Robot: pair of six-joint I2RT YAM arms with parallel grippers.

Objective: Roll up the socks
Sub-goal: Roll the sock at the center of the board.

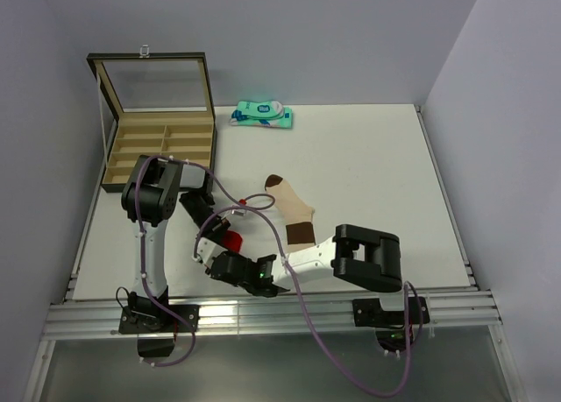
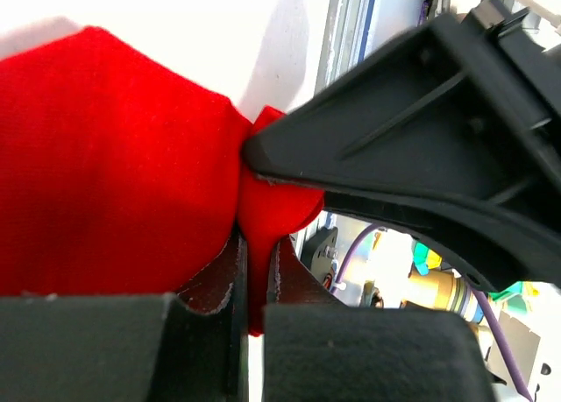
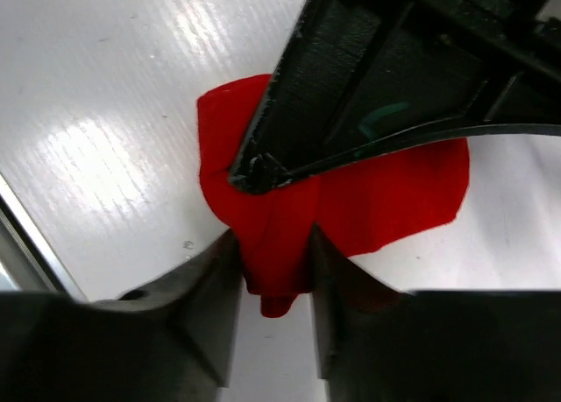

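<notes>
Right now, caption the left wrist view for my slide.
Left end effector clamped on a fold of the red sock, right end effector pinching the same fold.

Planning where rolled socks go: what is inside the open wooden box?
The box shows only bare tan compartments with dividers. Its near right corner is covered by the left arm, so that part cannot be seen.

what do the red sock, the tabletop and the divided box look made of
Red sock: soft matte knit fabric; fine weave shows and it bunches where pinched. Tabletop: smooth white sheet, probably plastic; glossy glare, faint ribbed lines. Divided box: seemingly pale wood compartments, dark frame, clear lid of glass or acrylic.
</notes>
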